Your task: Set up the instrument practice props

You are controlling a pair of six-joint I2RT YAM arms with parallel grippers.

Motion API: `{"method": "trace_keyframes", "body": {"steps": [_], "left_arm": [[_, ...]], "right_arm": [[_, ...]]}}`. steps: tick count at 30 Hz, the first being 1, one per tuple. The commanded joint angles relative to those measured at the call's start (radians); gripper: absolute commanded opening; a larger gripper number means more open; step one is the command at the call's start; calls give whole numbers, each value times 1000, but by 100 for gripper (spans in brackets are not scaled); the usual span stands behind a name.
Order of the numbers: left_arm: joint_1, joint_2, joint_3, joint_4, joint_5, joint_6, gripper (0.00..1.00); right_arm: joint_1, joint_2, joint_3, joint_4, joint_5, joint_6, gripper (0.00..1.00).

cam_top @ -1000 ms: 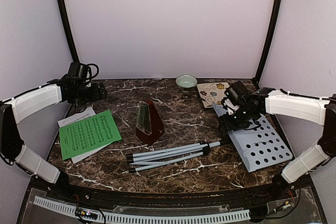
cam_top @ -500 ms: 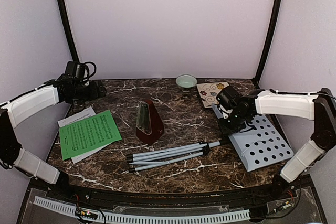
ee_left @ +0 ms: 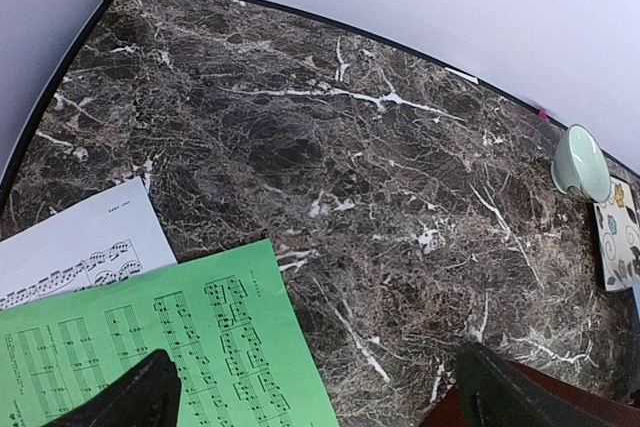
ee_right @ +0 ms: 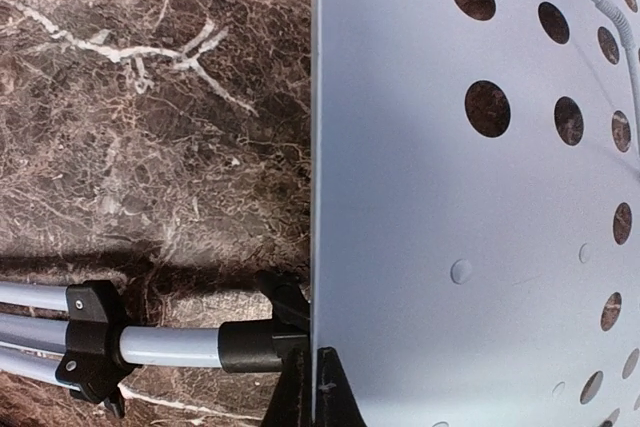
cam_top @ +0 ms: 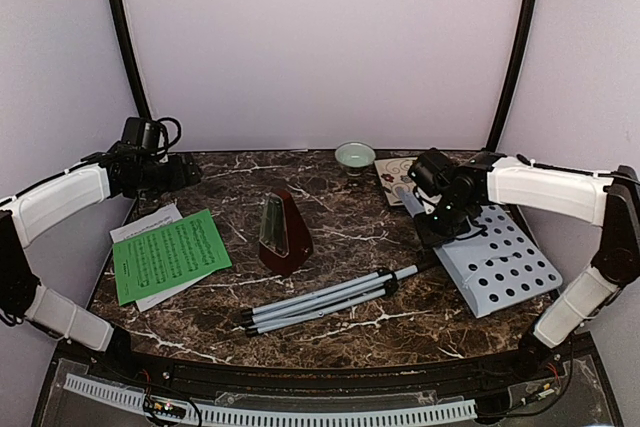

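One stiff, thin desk (cam_top: 497,259) is laid at the right of the table (cam_top: 230,332), its left edge clamped by the right end effector (ee_right: 312,387). Probably light but slick, so twisting from the attached legs (cam_top: 320,302) is to be expected. Left end effector (ee_left: 320,395) is held apart, far left.

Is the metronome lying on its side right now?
No, the metronome stands upright on its base on the marble table.

Bright diffuse light, soft shadows, fair sharpness.
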Motion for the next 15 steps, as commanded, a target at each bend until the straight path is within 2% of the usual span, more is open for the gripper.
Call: {"method": "trace_keyframes", "body": {"steps": [1, 8, 15], "left_arm": [[-6, -44, -16, 18, 1, -20, 99], [-6, -54, -14, 20, 12, -28, 99], [-6, -84, -17, 47, 63, -12, 99]], "right_arm": [[19, -90, 157, -48, 157, -50, 0], [101, -101, 359, -158, 419, -128, 0], [187, -99, 546, -200, 647, -218, 0]]}}
